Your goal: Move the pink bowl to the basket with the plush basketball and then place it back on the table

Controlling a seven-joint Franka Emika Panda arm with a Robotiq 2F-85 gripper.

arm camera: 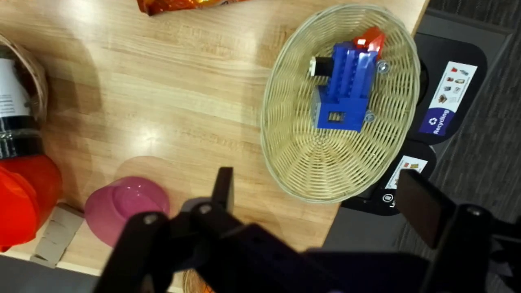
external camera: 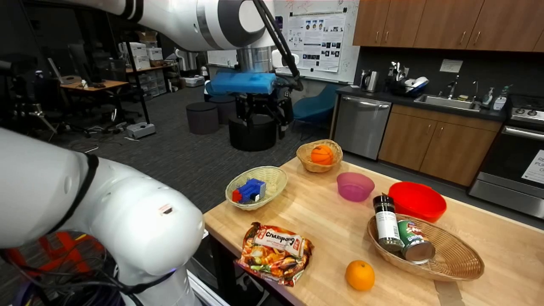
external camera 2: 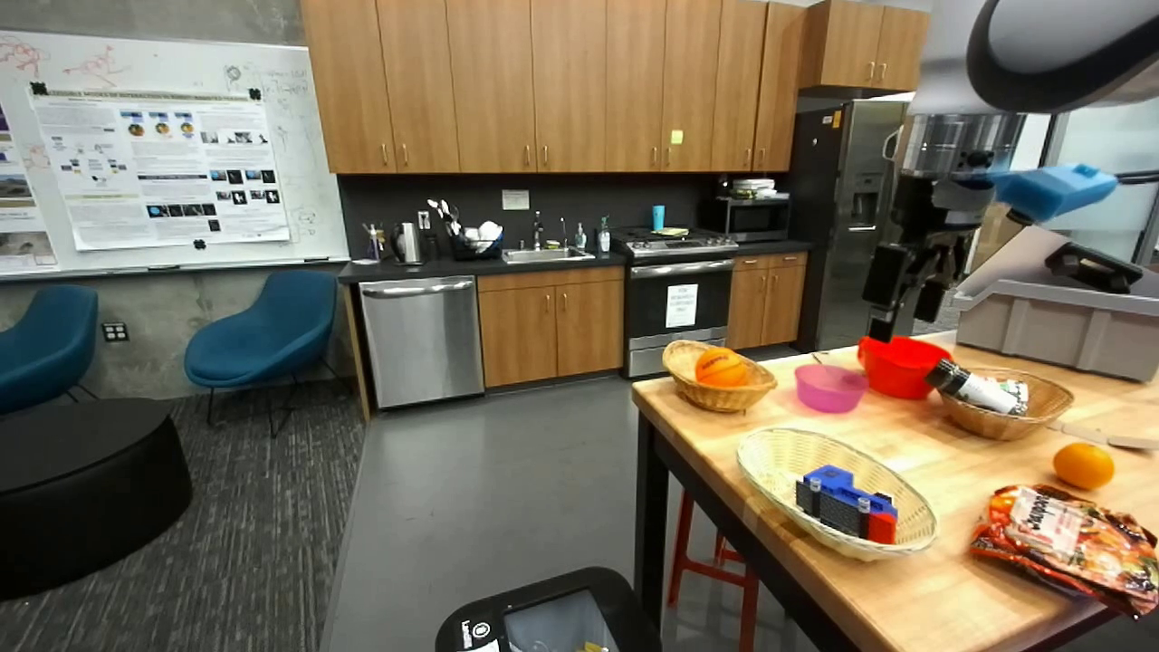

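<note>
The pink bowl [external camera: 355, 187] stands upright and empty on the wooden table [external camera: 323, 223]. It shows in an exterior view [external camera 2: 830, 389] and in the wrist view [arm camera: 126, 207] left of the fingers, partly hidden. The tan basket [external camera: 307, 163] stands beside it at the table's corner, also in an exterior view [external camera 2: 715, 397]. The plush basketball [external camera: 321, 155] lies inside it, also in an exterior view [external camera 2: 721, 368]. In the wrist view only a bit of that basket [arm camera: 189, 280] shows at the bottom edge. My gripper [arm camera: 317, 179] is open and empty, high above the table [external camera: 265, 127].
A pale basket [external camera: 278, 182] with blue blocks stands at the near edge. A red bowl [external camera: 416, 202] adjoins the pink bowl. An oval basket [external camera: 461, 255] holds a spice jar and can. A noodle packet [external camera: 276, 253] and an orange [external camera: 360, 275] lie nearby. A grey bin [external camera 2: 1059, 335] stands behind.
</note>
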